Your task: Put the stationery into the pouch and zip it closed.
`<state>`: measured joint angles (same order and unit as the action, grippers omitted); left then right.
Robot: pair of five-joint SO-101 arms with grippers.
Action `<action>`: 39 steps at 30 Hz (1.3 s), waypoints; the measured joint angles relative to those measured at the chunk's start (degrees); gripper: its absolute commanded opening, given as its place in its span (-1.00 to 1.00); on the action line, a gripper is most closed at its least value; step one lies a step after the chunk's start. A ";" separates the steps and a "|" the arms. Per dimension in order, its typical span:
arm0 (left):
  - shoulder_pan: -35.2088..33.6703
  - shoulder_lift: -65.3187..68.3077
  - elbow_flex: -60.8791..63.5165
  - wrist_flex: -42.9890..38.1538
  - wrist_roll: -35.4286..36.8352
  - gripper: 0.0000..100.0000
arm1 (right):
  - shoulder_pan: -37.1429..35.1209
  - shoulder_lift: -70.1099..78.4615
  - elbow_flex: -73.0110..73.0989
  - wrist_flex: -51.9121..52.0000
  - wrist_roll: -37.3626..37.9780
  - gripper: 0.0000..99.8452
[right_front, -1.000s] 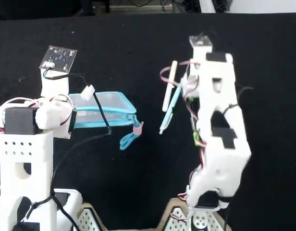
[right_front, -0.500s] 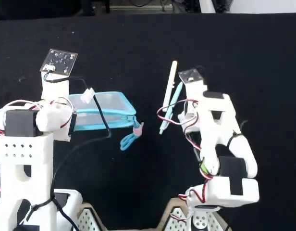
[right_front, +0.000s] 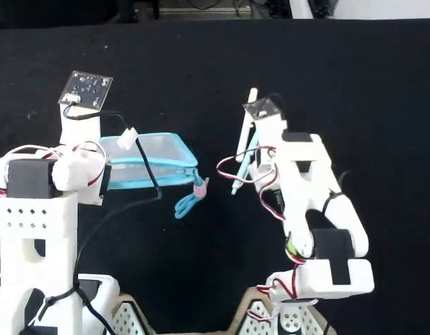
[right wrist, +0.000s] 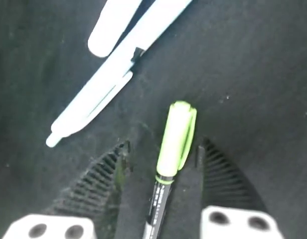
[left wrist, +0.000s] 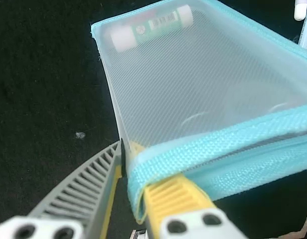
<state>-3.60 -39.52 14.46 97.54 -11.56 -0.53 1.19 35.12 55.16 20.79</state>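
two pens (right wrist: 109, 82), one marker (right wrist: 175, 139), one pouch (right_front: 162, 148)

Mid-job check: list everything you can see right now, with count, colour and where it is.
pouch: 1, light blue mesh, on the table's left part
tube: 1, white with a green label, inside the pouch
strap loop: 1, blue with a pink tab, on the table at the pouch's end nearer the pens
white pen: 1, white, between the pouch and the right arm
blue pen: 1, light blue, alongside the white pen
marker: 1, green cap, dark barrel, on the table
table: 1, black
left end effector: 1, shut on the pouch's end
right end effector: 1, open, straddling the marker
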 measured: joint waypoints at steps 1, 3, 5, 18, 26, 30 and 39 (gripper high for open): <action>0.00 0.00 0.00 0.00 0.00 -0.94 | 0.00 0.62 0.00 -0.62 0.18 -0.62; 0.00 0.00 0.00 0.00 0.00 -0.94 | 0.79 2.55 0.00 -2.20 0.44 -0.62; 0.00 0.00 0.00 0.00 0.00 -0.94 | 2.02 3.87 -0.09 -3.69 0.35 -0.63; 0.00 0.00 0.00 0.00 0.00 -0.94 | 4.31 -1.32 -1.14 2.37 0.35 -0.98; 0.00 0.00 0.09 0.00 0.00 -0.94 | -1.67 -28.75 -4.48 19.87 -2.73 -0.98; 0.00 0.00 0.09 0.00 0.00 -0.94 | -8.44 -44.75 -8.09 22.77 -8.44 -0.98; 0.00 0.00 0.09 0.00 0.00 -0.94 | -26.90 -69.10 -9.67 10.90 -21.71 -0.98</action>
<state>-3.60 -39.52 14.55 97.54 -11.56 -27.43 -67.91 25.45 66.07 -0.92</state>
